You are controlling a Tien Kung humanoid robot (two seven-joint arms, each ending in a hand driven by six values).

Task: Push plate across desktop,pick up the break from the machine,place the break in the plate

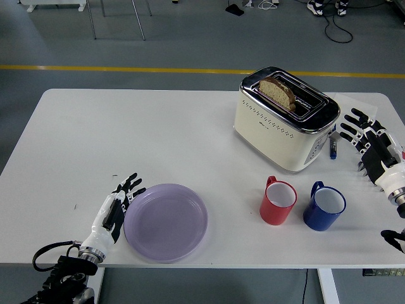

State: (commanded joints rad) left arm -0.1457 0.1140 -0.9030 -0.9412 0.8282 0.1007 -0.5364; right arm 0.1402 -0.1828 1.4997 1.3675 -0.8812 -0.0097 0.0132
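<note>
Now left hand point(116, 206) flat, fingers extended against lavender plate point(166, 221) rim, right hand point(372, 147) spread empty beside toaster point(284, 120), bread slice point(278, 92) in slot.

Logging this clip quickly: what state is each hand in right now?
Left hand: open, fingers flat against the plate rim, gripping nothing.
Right hand: open, fingers spread, empty.

Bright, even overhead light, no single source evident. White table point(158, 133) near overexposed, surface detail washed out. Shadows soft, short: faint rim under plate point(166, 221), darker patch at toaster point(285, 120) base. Specular glare on toaster's chrome top. Focus sharp throughout, no motion blur. Slight wide-angle bowing of table edges toward corners.
</note>
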